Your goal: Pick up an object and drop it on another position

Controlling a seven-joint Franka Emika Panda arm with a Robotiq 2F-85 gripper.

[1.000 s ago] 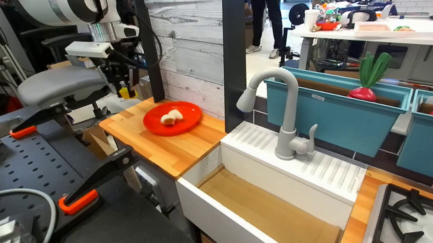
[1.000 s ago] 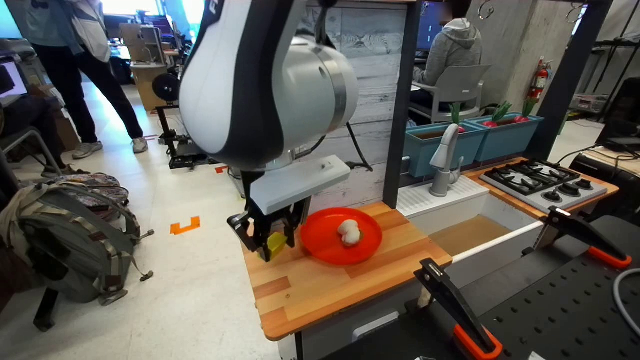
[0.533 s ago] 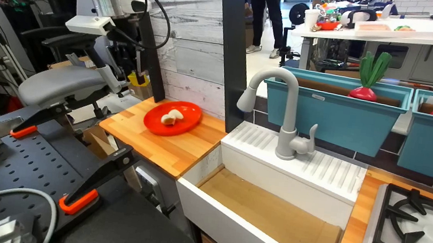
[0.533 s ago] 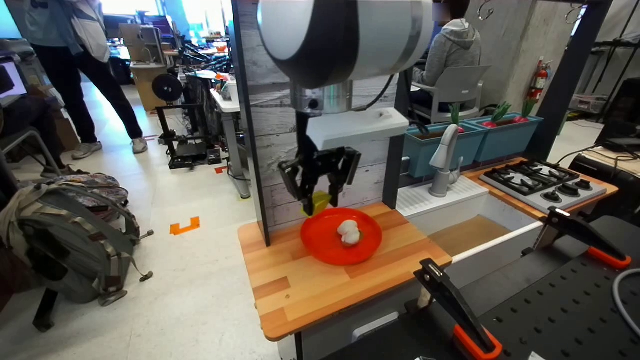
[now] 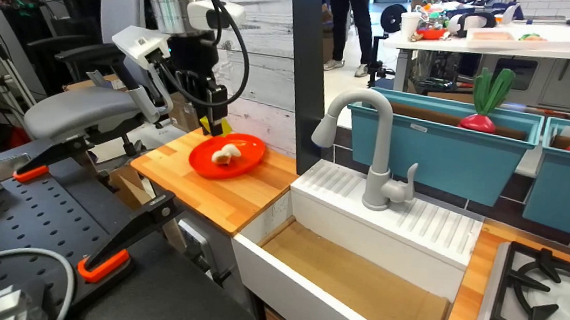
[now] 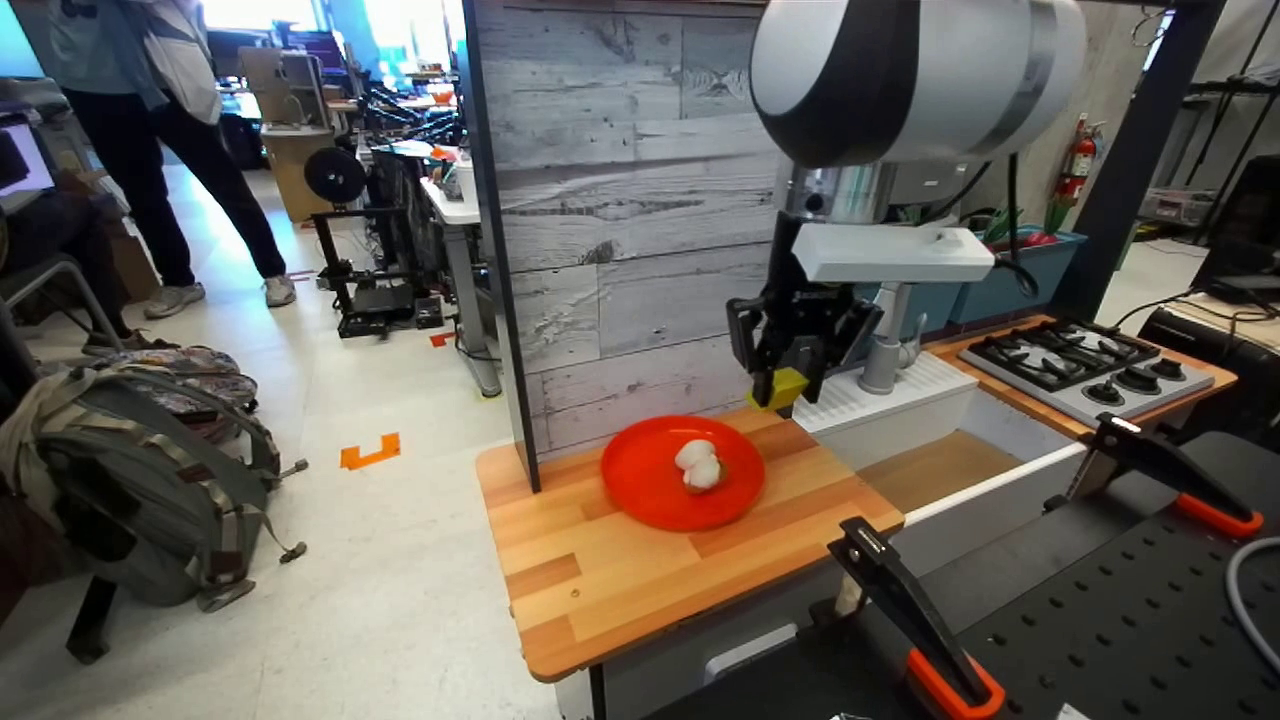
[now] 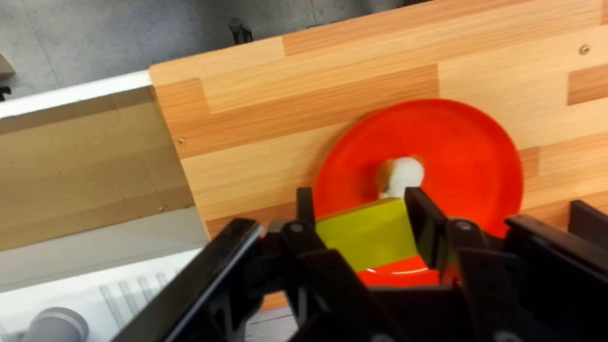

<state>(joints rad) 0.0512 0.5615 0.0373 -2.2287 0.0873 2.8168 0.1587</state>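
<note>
Two fingers [image 7: 305, 204] of the gripper [image 7: 363, 228] pinch a yellow block [image 7: 368, 237] aloft near a red plate [image 5: 250, 157] holding white-and-brown lumps [image 5: 232, 150]. Rightward in an exterior view come a sink [image 5: 320, 319] lined with cardboard [image 5: 352, 277] and two teal planters [image 5: 427, 153] holding radishes [image 5: 478, 123].

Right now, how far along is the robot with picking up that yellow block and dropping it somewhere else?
Already done, it seems: the pick-up, since the yellow block is up off the wooden counter. In hand: that block, held in the gripper, in the air near the red plate. Left: the drop, as the block has not been released; where it should land, the pictures don't show.
</note>
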